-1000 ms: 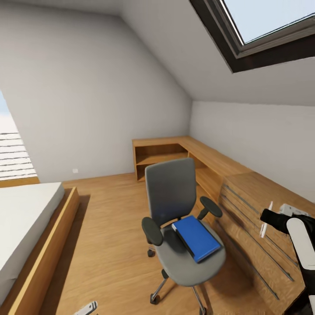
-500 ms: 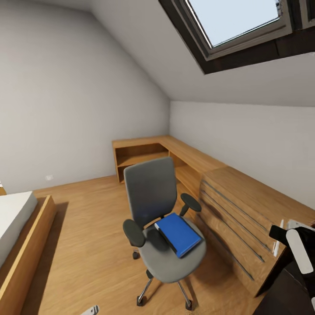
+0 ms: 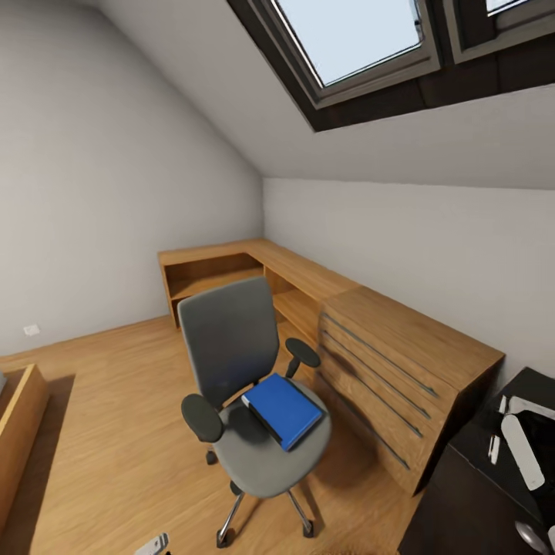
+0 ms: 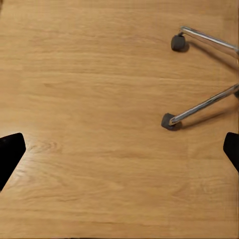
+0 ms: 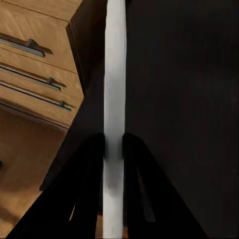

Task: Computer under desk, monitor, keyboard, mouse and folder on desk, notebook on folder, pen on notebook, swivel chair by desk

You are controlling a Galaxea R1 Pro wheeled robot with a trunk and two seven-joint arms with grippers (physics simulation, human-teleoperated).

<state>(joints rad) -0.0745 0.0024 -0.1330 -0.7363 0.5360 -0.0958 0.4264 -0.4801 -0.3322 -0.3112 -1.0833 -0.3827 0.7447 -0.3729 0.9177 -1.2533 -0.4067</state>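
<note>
Blue folder (image 3: 282,409) lies on the grey swivel chair (image 3: 231,362) at lower centre, while the right gripper (image 5: 114,149) clamps a thin white object (image 5: 114,74) and the left gripper (image 4: 119,149) is spread open.

The black desk (image 3: 470,493) is cut by the head view's lower right corner, so little of its top shows. The right gripper (image 5: 114,149) pinches a thin white thing (image 5: 114,74) seen edge-on, running past the frame; what it is I cannot tell. The left gripper (image 4: 119,149) has both fingers clipped at the picture's sides. The swivel chair (image 3: 231,347) hides part of its seat under the folder (image 3: 284,408), and its chrome base (image 4: 199,107) is cut off.
</note>
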